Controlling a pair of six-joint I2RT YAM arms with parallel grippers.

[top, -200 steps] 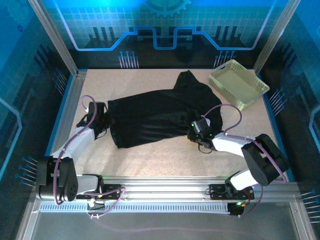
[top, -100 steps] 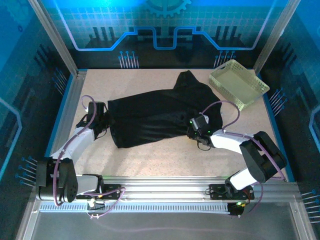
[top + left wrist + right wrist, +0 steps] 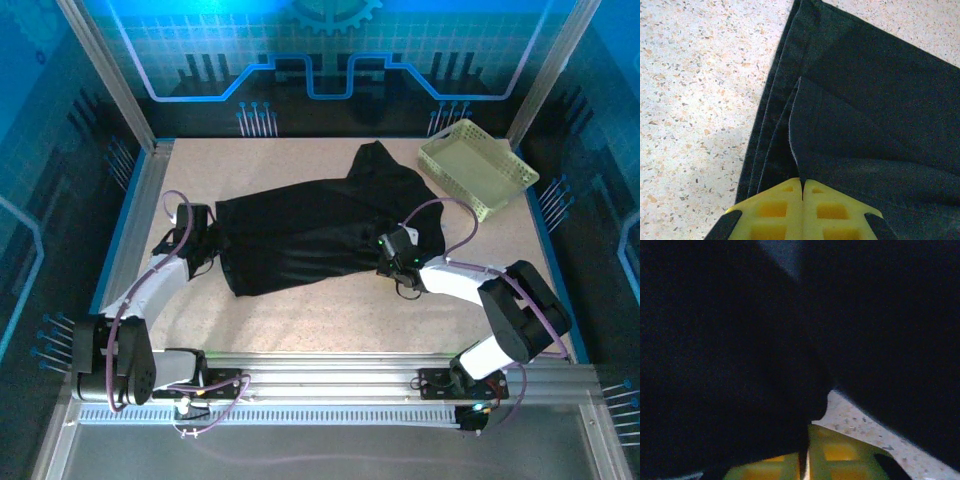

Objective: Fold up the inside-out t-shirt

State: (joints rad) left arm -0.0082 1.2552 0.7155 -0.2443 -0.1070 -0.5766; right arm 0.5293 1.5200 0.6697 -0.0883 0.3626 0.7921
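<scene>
The inside-out t-shirt [image 3: 310,225] lies spread and rumpled across the middle of the table, black, with one part reaching toward the back. My left gripper [image 3: 204,237] sits at its left edge. In the left wrist view the yellow fingers [image 3: 771,210] are pressed together on a fold of the t-shirt [image 3: 870,115], with layered hems beside them. My right gripper [image 3: 386,263] is at the shirt's lower right edge. In the right wrist view its gripper [image 3: 805,445] has the jaws drawing together on dark cloth of the t-shirt [image 3: 730,340].
A pale yellow-green lattice basket [image 3: 477,167] stands at the back right, just beyond the shirt. Speckled tabletop [image 3: 330,315] lies bare in front of the shirt. Metal frame posts and a raised rim border the table on all sides.
My right gripper has slid slightly left and up into the shirt's edge and its jaws are closing on the cloth. The left gripper and the shirt have stayed put.
</scene>
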